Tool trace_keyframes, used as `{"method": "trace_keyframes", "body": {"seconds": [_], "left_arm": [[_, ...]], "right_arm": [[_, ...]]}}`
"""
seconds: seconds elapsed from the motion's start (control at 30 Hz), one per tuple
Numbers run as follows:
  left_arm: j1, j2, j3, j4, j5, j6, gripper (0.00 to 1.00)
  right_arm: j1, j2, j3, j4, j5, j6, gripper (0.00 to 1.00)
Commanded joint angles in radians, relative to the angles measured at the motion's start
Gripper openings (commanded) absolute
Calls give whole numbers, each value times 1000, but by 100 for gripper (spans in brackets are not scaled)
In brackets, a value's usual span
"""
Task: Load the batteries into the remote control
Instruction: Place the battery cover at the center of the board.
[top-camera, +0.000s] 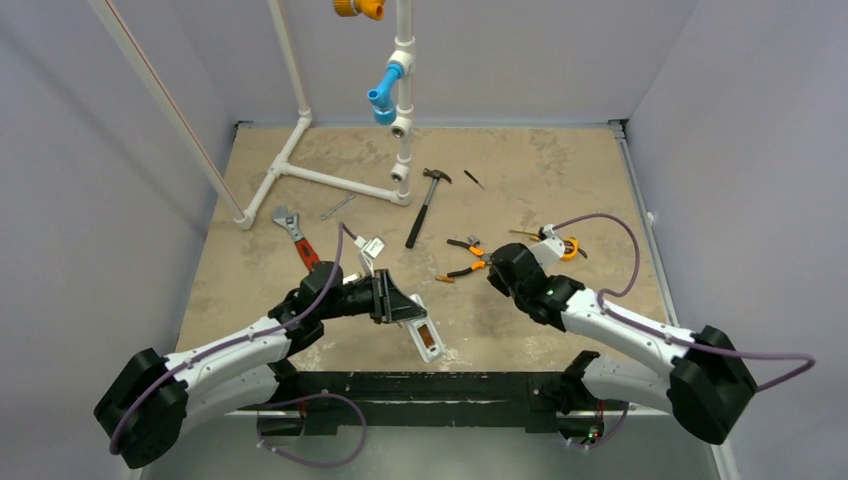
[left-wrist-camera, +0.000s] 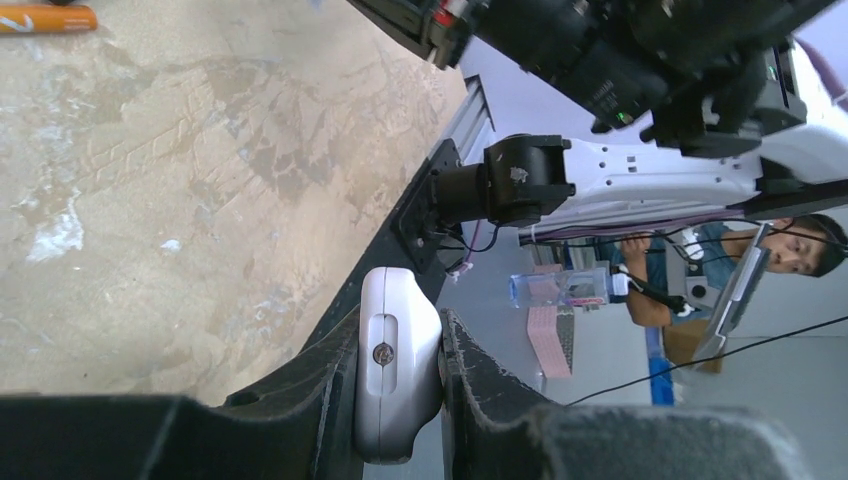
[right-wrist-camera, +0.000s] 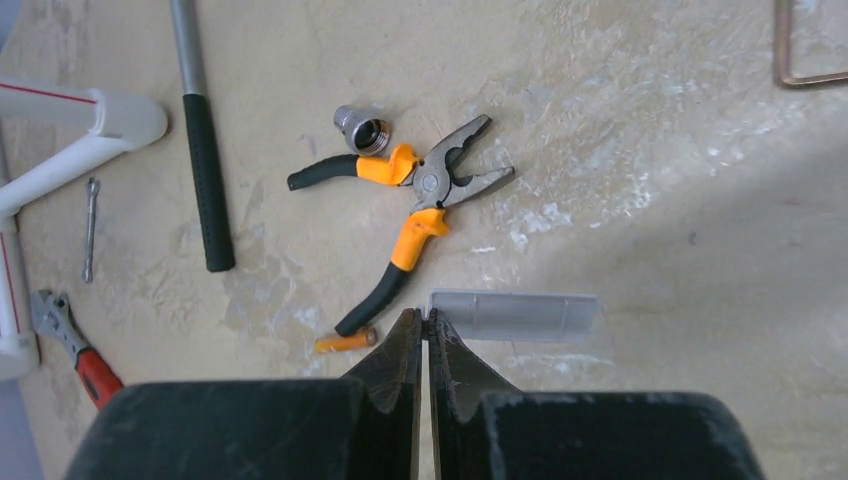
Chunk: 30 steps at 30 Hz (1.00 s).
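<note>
One mottled tan tabletop (top-camera: 560, 180) carries everything, with a white PVC pipe frame (top-camera: 330, 178) standing toward eleven o'clock and a black-handled hammer (top-camera: 425, 205) lying near the middle.

At six o'clock, by the near edge, the left gripper (top-camera: 385, 298) is clenched across the remote control (top-camera: 425, 335). It holds the remote clear of the surface with the back recess turned up, probably so that cells can be dropped in from above. Orange shows inside that recess, which suggests one cell is already seated.

The right gripper (right-wrist-camera: 428, 325) hovers low with its jaws pressed together on the edge of the grey battery cover. At three o'clock of its tips the cover juts out. It is apparently being set aside to keep the compartment open.

The orange-handled pliers (right-wrist-camera: 420, 215) sprawl at twelve o'clock. At nine o'clock one loose battery (right-wrist-camera: 345, 342) lies near the tip of a pliers handle, likely the next thing to pick up.

No brand, label or lettering is legible on anything.
</note>
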Motion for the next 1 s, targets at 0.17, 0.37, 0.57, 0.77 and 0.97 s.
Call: {"method": "trace_keyframes", "body": {"seconds": [0.17,0.37,0.57,0.77,0.97], "left_arm": [[-5,-148,25,-231,-65,92,0],[-4,-156,19,-237,-71,91,0],[-4,-155,17,-237,-71,89,0],[-4,-154,12,-236,-73,89,0],[-4,-149,7,-227,-76,86,0]], "right_arm": [[-103,275,53,363,-202,54,0],[-114,349,60,440,-210,84,0],[-124,372,54,465,-190,88,0],[-133,382,57,469,-215,61,21],[-138,357,55,450,-216,36,35]]}}
